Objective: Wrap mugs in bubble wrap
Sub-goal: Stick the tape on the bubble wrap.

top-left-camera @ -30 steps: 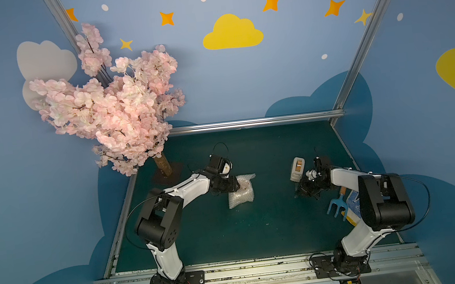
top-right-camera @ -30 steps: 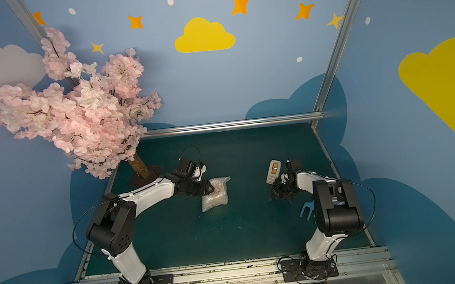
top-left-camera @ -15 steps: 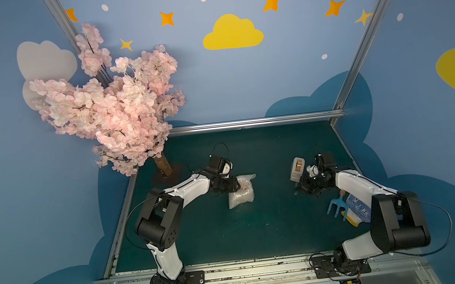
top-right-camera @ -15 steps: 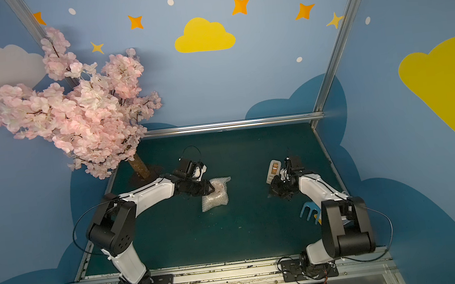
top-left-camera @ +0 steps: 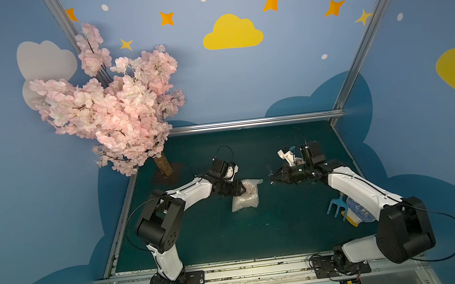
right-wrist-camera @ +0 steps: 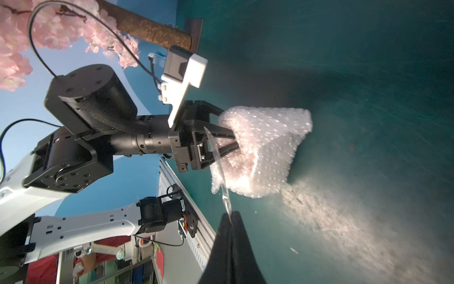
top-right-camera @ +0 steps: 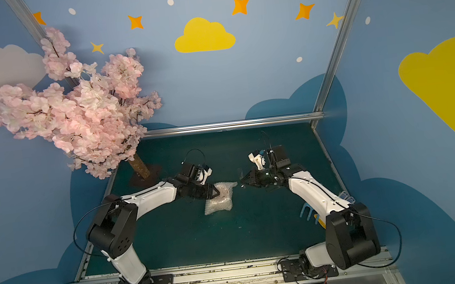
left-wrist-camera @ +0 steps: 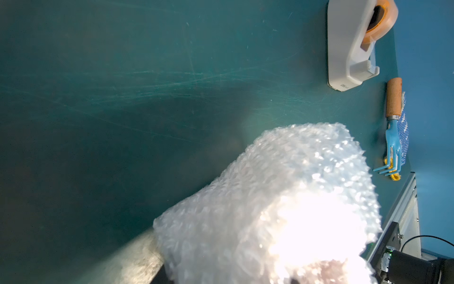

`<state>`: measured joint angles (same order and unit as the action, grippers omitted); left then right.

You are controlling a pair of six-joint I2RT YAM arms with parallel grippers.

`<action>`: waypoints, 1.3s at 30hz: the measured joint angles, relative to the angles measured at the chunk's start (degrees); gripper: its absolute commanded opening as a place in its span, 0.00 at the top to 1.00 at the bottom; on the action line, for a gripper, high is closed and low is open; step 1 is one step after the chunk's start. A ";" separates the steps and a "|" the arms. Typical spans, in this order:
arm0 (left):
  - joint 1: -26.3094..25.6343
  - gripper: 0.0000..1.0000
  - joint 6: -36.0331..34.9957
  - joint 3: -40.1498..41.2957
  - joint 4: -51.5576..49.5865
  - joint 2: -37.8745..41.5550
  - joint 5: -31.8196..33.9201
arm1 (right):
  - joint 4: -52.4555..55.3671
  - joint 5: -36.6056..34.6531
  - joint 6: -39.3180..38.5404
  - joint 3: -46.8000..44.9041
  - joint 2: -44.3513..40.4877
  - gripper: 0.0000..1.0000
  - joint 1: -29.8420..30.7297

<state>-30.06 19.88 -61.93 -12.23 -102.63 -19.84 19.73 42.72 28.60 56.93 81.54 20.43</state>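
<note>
Mid-table, a little toward the far edge: bubble wrap [top-left-camera: 245, 197] bunched into a lumpy, rounded bundle on the green mat. One loose corner points toward the right side. A pale pinkish mass shows through the film in the right wrist view [right-wrist-camera: 265, 152]. Mug not separately distinguishable; cannot tell its pose inside.

Left gripper [top-left-camera: 240, 189] reaches in from the left edge side, arm low and stretched out. Its fingers [right-wrist-camera: 222, 132] are sunk into the bundle's left flank, clamped on folds of the wrap. The left wrist view is partly filled by glaring white film [left-wrist-camera: 282, 196].

Right gripper [top-left-camera: 272, 179] slants downward and points at the bundle's loose corner. It is near the corner, with a gap visible in both top views. Jaws pressed together, pinching the end of a clear strip [right-wrist-camera: 217, 159]. The strip is thin, glossy and tape-like, and stands up from the fingertips. In the right wrist view it crosses in front of the left gripper and the wrap; contact cannot be judged.

Outward, by the table's right edge:
- Cream tape dispenser [left-wrist-camera: 348, 49] with an amber-brown roll.
- Blue hand rake [top-left-camera: 335, 206] with a wooden handle, nearer the front.
- Blue-and-white netted item [top-left-camera: 359, 212] touching the rake, with yellow showing beneath and partly under the right arm.

Far-left corner: pink blossom tree [top-left-camera: 115, 111] on a dark base plate.
</note>
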 measured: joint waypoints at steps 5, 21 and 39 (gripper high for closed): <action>0.00 0.51 0.02 0.57 0.74 0.31 -0.09 | -1.90 -1.66 1.05 3.67 6.38 1.00 5.18; 0.00 0.51 0.02 0.59 0.79 0.31 -0.07 | -6.75 -7.61 10.45 7.26 16.83 1.00 14.58; -0.02 0.51 0.02 0.59 0.79 0.31 0.02 | -6.05 -10.32 16.13 6.12 16.79 1.00 16.41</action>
<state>-30.09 19.90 -61.34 -11.44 -102.32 -19.81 13.67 32.40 44.73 63.05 98.32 36.84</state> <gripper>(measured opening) 0.495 0.042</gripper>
